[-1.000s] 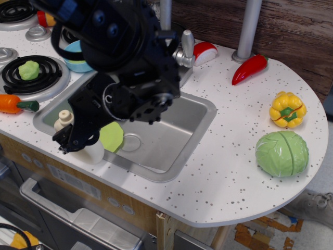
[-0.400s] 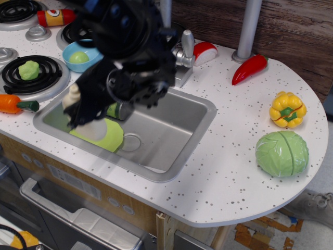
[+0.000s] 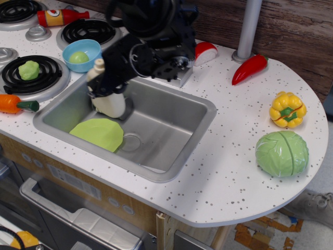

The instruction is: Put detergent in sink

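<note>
The detergent (image 3: 108,102) is a cream-white bottle with a round knob cap, held about upright over the back-left part of the sink. The sink (image 3: 174,127) is a silver-grey metal basin with a round drain, set in the speckled counter. My gripper (image 3: 105,83) is black and reaches down from the top of the view. It is shut on the detergent's neck and shoulders. The bottle's base sits low inside the basin near the back wall; I cannot tell whether it touches the bottom.
A lime-green flat piece (image 3: 99,133) lies in the sink's front left. A blue bowl (image 3: 81,54), ketchup bottle (image 3: 57,17), burners and a carrot (image 3: 13,104) are at the left. A red pepper (image 3: 250,69), yellow pepper (image 3: 287,109) and cabbage (image 3: 282,152) are at the right.
My gripper has carried the detergent from the sink's front-left rim level across to the basin's back left. The arm has shifted back with it and uncovered the blue bowl.
</note>
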Action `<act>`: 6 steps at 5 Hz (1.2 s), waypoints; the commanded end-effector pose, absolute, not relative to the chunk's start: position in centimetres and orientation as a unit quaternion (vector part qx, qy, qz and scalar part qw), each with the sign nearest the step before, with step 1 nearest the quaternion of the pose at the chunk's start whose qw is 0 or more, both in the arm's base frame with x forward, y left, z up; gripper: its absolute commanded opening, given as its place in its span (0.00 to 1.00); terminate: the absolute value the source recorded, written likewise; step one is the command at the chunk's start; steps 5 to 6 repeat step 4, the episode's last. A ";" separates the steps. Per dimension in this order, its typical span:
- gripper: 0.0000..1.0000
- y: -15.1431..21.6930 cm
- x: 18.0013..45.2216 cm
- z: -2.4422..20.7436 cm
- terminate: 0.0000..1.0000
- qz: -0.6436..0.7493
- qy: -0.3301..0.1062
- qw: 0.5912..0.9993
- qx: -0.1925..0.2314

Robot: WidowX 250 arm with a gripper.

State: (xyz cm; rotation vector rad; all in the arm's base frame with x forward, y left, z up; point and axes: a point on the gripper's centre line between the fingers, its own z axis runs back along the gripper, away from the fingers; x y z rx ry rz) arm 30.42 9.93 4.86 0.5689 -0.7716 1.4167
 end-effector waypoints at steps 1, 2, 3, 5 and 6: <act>0.00 9.1 32.0 2.8 0.00 0.592 -0.331 0.699 0.227; 0.00 9.2 32.4 2.3 0.00 0.543 -0.318 0.744 0.225; 1.00 8.8 32.8 1.9 0.00 0.513 -0.313 0.771 0.210; 1.00 8.7 32.9 2.2 1.00 0.487 -0.338 0.766 0.249; 1.00 8.7 32.9 2.2 1.00 0.487 -0.338 0.766 0.249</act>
